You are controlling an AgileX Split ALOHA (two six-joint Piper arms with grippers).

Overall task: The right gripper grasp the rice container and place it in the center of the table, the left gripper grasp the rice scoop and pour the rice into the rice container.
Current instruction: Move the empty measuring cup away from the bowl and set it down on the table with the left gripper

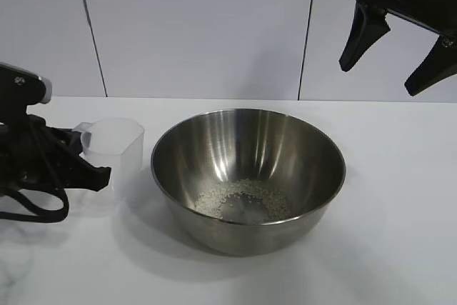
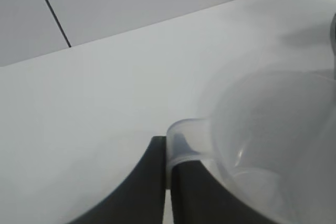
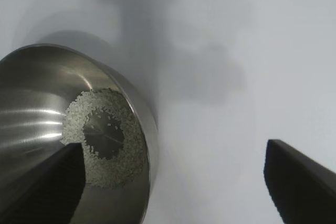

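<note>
White table (image 1: 400, 198): one rice container (image 1: 248, 176) holding rice (image 1: 243, 201); left gripper (image 1: 86, 166) clamps one rice scoop (image 1: 114, 148); right gripper (image 1: 396, 51) spread, empty.

Shiny steel rice container (image 1: 285, 141); translucent smooth plastic rice scoop (image 1: 118, 144).

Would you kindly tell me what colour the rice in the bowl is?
The rice is white, clearest in the right wrist view.
</note>
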